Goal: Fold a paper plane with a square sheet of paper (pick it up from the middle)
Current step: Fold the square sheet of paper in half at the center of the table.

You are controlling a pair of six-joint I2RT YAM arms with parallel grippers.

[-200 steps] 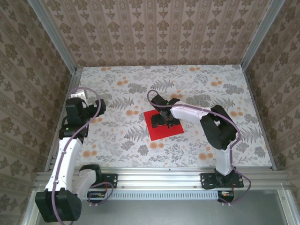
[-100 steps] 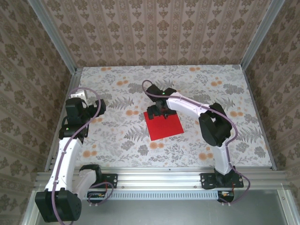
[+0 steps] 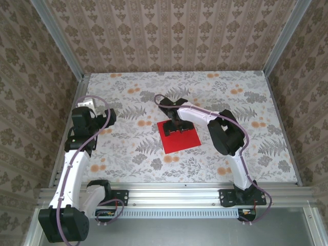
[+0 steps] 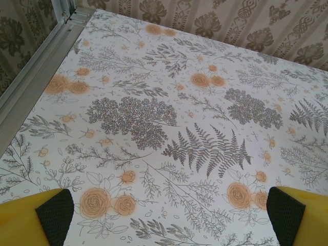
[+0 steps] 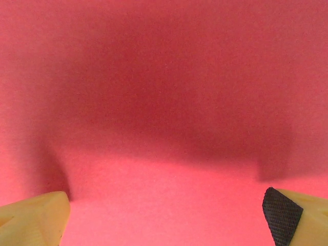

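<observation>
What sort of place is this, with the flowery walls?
Probably a small robot test booth, not a home: patterned walls sit inside a bare metal frame, the left arm and right arm are bolted to a rail, and a square sheet of paper lies on the floral table.

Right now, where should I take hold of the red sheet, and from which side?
Pinch the square sheet of paper at its middle, coming straight down from above with the right gripper, whose jaws are open. It lies flat on the table, so its edges offer nothing to get under; likely only the centre can be bunched up.
</observation>
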